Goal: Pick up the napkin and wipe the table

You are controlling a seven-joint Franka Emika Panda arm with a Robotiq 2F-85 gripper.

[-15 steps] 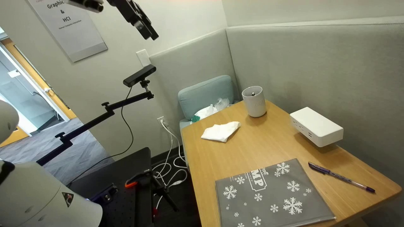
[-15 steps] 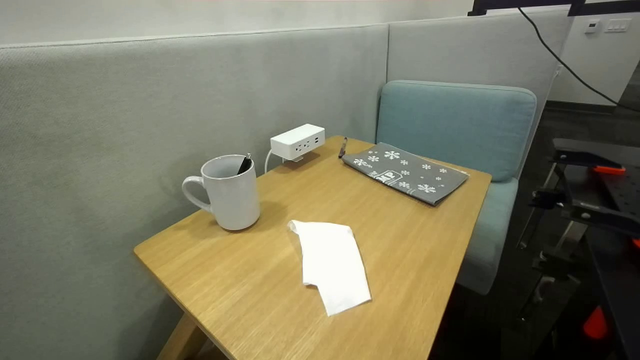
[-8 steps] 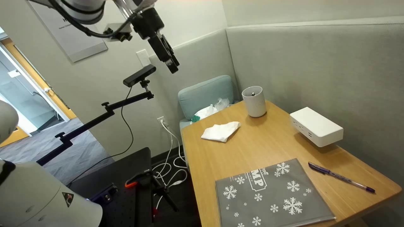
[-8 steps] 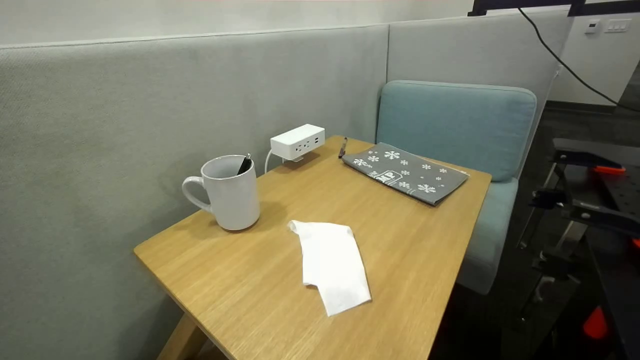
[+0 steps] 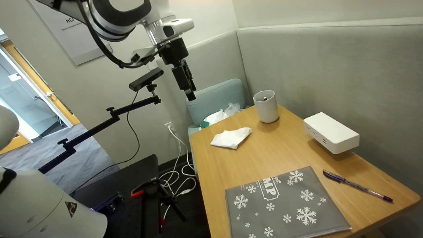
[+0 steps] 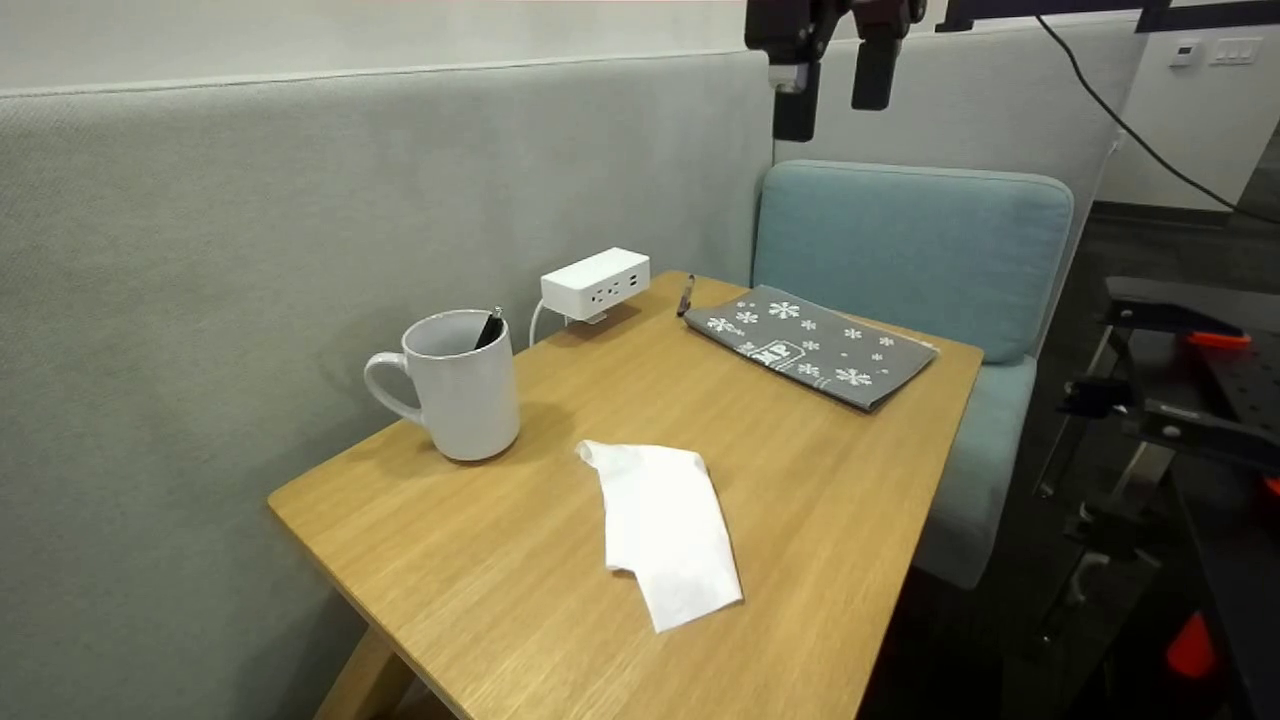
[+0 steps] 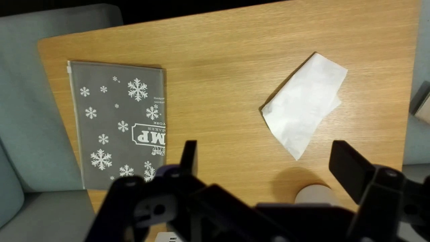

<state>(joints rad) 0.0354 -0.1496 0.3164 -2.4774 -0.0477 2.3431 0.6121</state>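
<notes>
The wooden desk [image 6: 810,520] is the biggest thing in the job, and over it hangs the robot arm [image 5: 127,20], its pincer [image 6: 836,106] well above the wood, jaws standing apart with nothing between them. My guess is that this is the reach before the pick-up: the napkin [image 6: 668,530] lies on the desk near the mug [image 6: 465,400], ungripped, with the wiping not yet begun. What's called for next, I'd say, is to line up over that thin paper, keep clear of the mug, come down close to the wood and pinch an edge. Counting from large to small, I make it one desk, one arm with its one pincer, one grey snowflake mat [image 5: 284,205], one napkin, one white socket box [image 5: 331,132] raised at the desk's edge, one mug standing upright, and one pen [image 5: 358,186] lying just beside the mat. Something dark [image 6: 489,331] pokes out of the mug; it may be a second pen, though I can't be sure from here.
</notes>
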